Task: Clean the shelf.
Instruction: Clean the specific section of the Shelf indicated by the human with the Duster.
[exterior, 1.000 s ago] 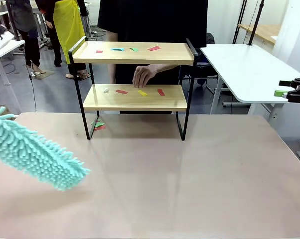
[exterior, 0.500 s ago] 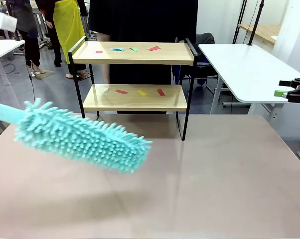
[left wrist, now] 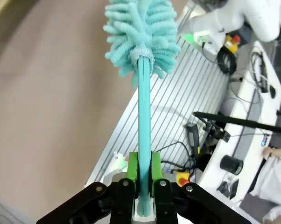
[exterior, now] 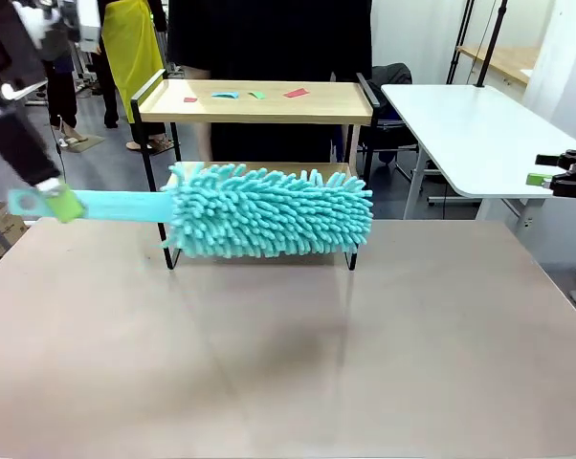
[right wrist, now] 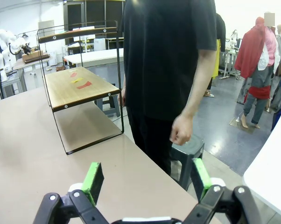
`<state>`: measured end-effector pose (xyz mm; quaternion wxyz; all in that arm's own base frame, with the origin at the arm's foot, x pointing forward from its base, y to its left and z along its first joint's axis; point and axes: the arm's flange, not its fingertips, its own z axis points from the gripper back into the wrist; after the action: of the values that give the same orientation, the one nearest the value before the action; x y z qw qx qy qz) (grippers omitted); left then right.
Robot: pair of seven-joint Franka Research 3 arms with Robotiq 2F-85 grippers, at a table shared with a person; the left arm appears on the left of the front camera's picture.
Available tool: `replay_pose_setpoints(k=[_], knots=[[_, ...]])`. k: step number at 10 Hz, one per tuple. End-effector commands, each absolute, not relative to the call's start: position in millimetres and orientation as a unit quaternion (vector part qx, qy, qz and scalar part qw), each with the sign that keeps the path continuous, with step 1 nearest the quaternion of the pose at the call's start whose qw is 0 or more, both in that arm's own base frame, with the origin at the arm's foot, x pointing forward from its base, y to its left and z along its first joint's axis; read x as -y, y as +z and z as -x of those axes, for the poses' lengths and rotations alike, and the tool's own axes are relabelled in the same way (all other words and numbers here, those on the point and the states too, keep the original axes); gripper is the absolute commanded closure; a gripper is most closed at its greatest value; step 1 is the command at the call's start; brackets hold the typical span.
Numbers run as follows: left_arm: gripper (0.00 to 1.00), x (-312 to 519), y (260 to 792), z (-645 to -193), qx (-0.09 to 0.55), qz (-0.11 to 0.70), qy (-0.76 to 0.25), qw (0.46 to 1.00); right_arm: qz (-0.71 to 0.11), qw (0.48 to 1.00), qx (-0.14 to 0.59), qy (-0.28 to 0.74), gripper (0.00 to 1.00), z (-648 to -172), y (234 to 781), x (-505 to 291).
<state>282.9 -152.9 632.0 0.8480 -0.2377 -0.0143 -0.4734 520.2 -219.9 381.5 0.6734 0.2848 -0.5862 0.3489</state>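
The shelf (exterior: 259, 101) stands at the table's far side, with coloured paper scraps (exterior: 227, 95) on its top board. A fluffy teal duster head (exterior: 269, 210) hangs level in front of the lower board and hides most of it. My left gripper (exterior: 52, 203) is shut on the duster's flat teal handle (exterior: 116, 206) at the left. In the left wrist view the green pads (left wrist: 132, 164) clamp the handle (left wrist: 144, 116) below the head (left wrist: 143, 32). My right gripper (exterior: 548, 179) hangs open at the far right edge. In the right wrist view the right gripper (right wrist: 147, 182) is empty and faces the shelf (right wrist: 80, 88).
A person in a black shirt (right wrist: 168, 70) stands behind the shelf, one hand (right wrist: 180, 130) hanging down. A white side table (exterior: 470, 134) sits at the back right. The brown tabletop (exterior: 317, 354) stretches in front of the shelf.
The duster swung up and rightward from the table's left side to in front of the shelf's lower board. The person's hand left the lower board. The right gripper stayed still.
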Motion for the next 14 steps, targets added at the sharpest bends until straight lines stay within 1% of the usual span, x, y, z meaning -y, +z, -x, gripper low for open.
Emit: replay_pose_setpoints(k=[1, 3, 4, 5, 6, 9, 10, 11, 13, 14], knots=[[0.87, 134.3, 636.0, -285.3, 0.010, 0.245, -0.488, 0.838, -0.283, 0.681, 0.582, 0.344, 0.00, -521.3, 386.6, 216.7], [0.87, 134.3, 636.0, -285.3, 0.010, 0.245, -0.488, 0.838, -0.283, 0.681, 0.582, 0.344, 0.00, -521.3, 386.6, 216.7], [0.87, 150.9, 630.8, -284.5, 0.011, 0.237, -0.475, 0.848, -0.283, 0.681, 0.582, 0.344, 0.00, -521.3, 386.6, 216.7], [0.87, 164.8, 619.3, -291.6, 0.017, 0.240, -0.430, 0.870, -0.283, 0.681, 0.582, 0.344, 0.00, -521.3, 386.6, 216.7], [0.87, 176.9, 604.2, -295.9, 0.031, 0.278, -0.391, 0.877, -0.283, 0.681, 0.582, 0.344, 0.00, -521.3, 386.6, 216.7], [0.87, 210.8, 578.9, -299.7, 0.080, 0.328, -0.325, 0.883, -0.283, 0.681, 0.582, 0.344, 0.00, -521.3, 386.6, 216.7], [0.87, 221.5, 577.3, -303.1, 0.108, 0.321, -0.291, 0.895, -0.283, 0.681, 0.582, 0.344, 0.00, -521.3, 386.6, 216.7], [0.87, 235.4, 573.2, -305.7, 0.122, 0.335, -0.269, 0.895, -0.283, 0.681, 0.582, 0.344, 0.00, -521.3, 386.6, 216.7], [0.87, 260.5, 563.1, -318.6, 0.131, 0.343, -0.185, 0.912, -0.283, 0.681, 0.582, 0.344, 0.00, -521.3, 386.6, 216.7], [0.87, 269.9, 562.3, -326.2, 0.130, 0.354, -0.175, 0.910, -0.283, 0.681, 0.582, 0.344, 0.00, -521.3, 386.6, 216.7]])
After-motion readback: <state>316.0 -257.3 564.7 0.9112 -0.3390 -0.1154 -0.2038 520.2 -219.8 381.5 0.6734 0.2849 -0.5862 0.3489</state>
